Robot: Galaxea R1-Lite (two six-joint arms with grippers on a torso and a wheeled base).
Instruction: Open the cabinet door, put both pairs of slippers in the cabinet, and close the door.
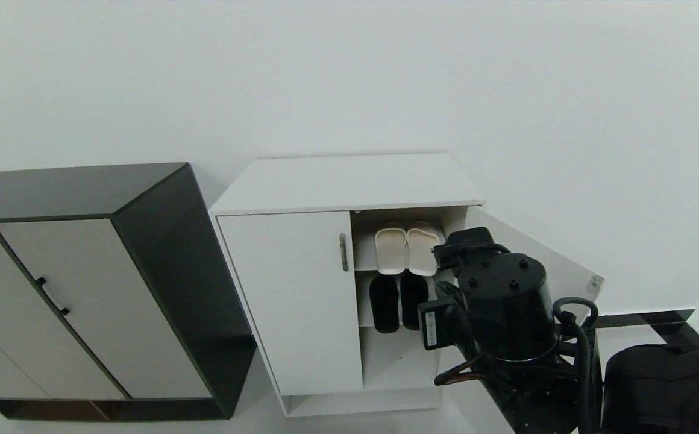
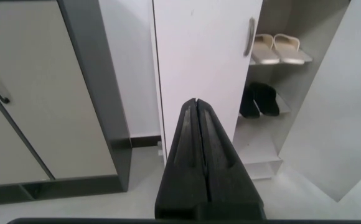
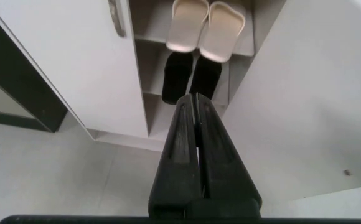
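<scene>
Here the cabinet (image 1: 343,181) backs onto a pale wall (image 1: 349,72), door (image 1: 566,274) open. The left gripper (image 2: 196,102) and right gripper (image 3: 196,98) sit pinched together.

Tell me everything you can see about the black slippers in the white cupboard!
The black slippers are a plain, matte, soft-looking pair. They lie flat, close together side by side, on the middle shelf in the open right half of the white cabinet. Their near ends reach about the shelf's front edge. The white slippers sit on the shelf just above. Nothing grips them.
</scene>
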